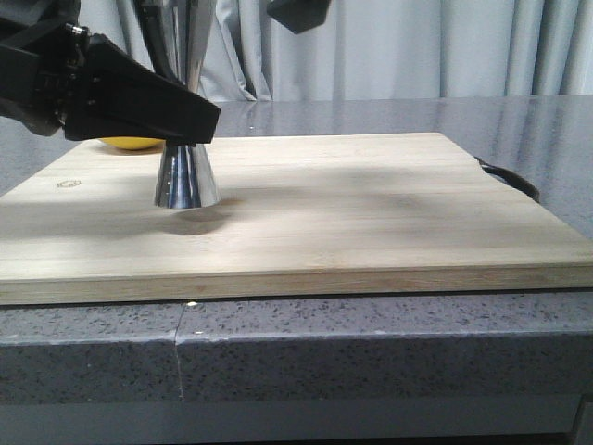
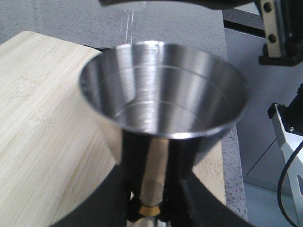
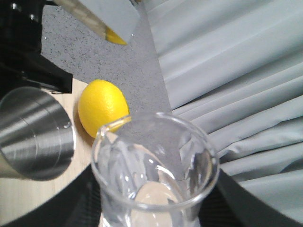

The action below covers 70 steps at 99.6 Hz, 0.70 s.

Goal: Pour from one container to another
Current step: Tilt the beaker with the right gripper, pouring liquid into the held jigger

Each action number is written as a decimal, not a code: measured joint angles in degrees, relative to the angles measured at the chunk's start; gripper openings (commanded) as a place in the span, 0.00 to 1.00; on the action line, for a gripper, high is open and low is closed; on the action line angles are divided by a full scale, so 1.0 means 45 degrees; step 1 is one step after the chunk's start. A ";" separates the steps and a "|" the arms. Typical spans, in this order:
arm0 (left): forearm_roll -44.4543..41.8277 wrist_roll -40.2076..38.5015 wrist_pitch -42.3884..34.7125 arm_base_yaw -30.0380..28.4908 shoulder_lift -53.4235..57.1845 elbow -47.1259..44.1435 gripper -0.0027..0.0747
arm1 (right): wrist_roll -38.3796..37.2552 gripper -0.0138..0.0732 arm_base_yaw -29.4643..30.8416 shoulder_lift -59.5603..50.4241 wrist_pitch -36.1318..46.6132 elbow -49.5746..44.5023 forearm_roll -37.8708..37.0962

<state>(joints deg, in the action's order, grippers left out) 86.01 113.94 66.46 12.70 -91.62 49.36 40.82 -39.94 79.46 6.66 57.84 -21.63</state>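
Pouring under way, judging by the thin stream in the left wrist view: left gripper (image 2: 154,198) clamped on jigger (image 1: 186,176) held just above board (image 1: 371,213), right gripper (image 3: 156,220) holding tilted beaker (image 3: 154,170) above, emptying left.

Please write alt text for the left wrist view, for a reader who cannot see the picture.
A steel jigger fills the view, its open upper cup facing the camera, its narrow waist clamped in the left tool. It is held over a wooden board on a grey speckled counter. A thin stream of clear liquid falls toward the cup from the top edge.
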 measured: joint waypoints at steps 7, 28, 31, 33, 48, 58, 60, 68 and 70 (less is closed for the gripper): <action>0.0000 0.0000 0.0000 0.0000 0.0000 0.0000 0.01 | 0.0000 0.47 0.0000 0.0000 0.0016 0.0000 -0.0188; 0.0000 0.0000 0.0000 0.0000 0.0000 0.0000 0.01 | 0.0000 0.47 0.0000 0.0000 0.0016 0.0000 -0.0697; 0.0000 0.0000 0.0000 0.0000 0.0000 0.0000 0.01 | 0.0000 0.47 0.0000 0.0000 0.0016 0.0000 -0.0751; 0.0000 0.0000 0.0000 0.0000 0.0000 0.0000 0.01 | 0.0000 0.47 0.0000 0.0000 0.0016 0.0000 -0.0779; 0.0000 0.0000 0.0000 0.0000 0.0000 0.0000 0.01 | 0.0000 0.47 0.0000 0.0000 0.0027 0.0000 -0.1320; 0.0000 0.0000 0.0000 0.0000 0.0000 0.0000 0.01 | 0.0000 0.47 0.0000 0.0000 0.0046 0.0000 -0.1612; 0.0000 0.0000 0.0000 0.0000 0.0000 0.0000 0.01 | 0.0000 0.47 0.0000 0.0000 0.0046 0.0000 -0.1659; 0.0000 0.0000 0.0000 0.0000 0.0000 0.0000 0.01 | 0.0000 0.47 0.0000 0.0000 0.0046 0.0000 -0.1820; 0.0000 0.0000 0.0000 0.0000 0.0000 0.0000 0.01 | 0.0000 0.47 0.0000 0.0000 0.0046 0.0000 -0.1879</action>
<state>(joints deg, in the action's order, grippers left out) 86.01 113.94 66.46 12.70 -91.62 49.36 40.82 -39.94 79.46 6.86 57.84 -30.08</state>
